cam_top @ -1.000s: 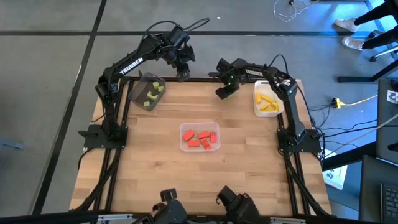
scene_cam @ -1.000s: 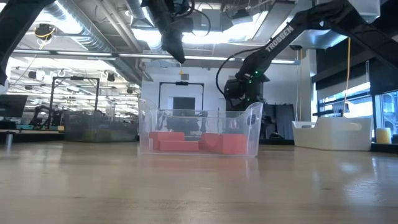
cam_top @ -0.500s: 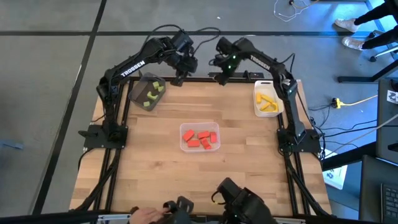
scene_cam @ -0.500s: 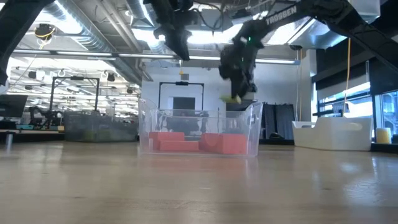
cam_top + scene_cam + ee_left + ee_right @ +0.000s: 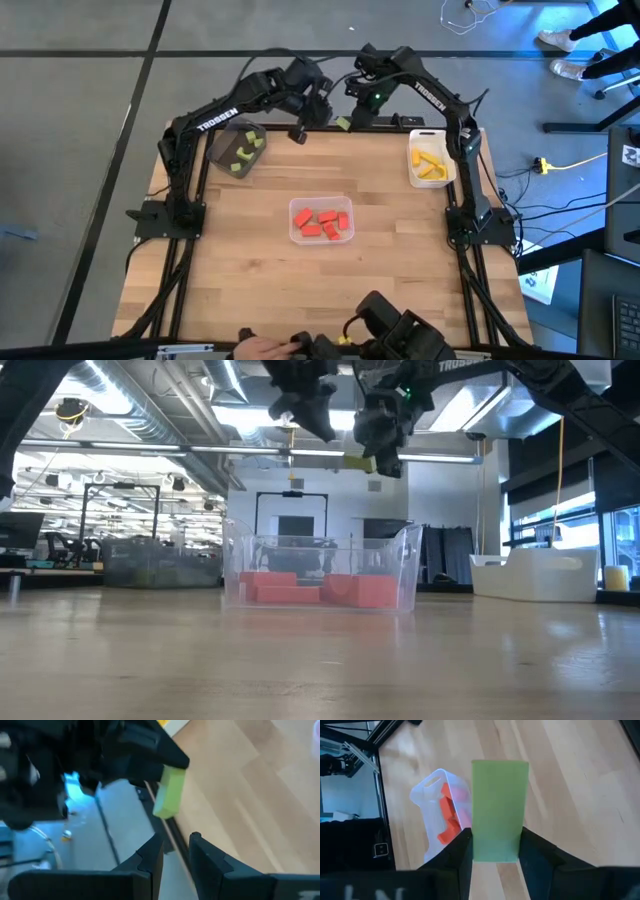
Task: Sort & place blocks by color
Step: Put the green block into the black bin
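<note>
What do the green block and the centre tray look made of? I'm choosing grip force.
The green block held in the right gripper: matte, evenly coloured, sharp-edged, probably foam or painted wood. The centre tray: clear glossy plastic, since the red blocks show through its walls.

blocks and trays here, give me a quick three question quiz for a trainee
1. True or false: the right gripper is shut on a light green block.
2. Which tray holds the red blocks? A) the clear tray at the table's middle B) the dark grey tray C) the white tray
3. Fill in: the left gripper holds ____.

Key
1. True: the block sits between its fingers, held up over the table's far edge.
2. A. The dark grey tray holds green blocks, the white one yellow blocks.
3. Nothing: no block is between its fingers.
</note>
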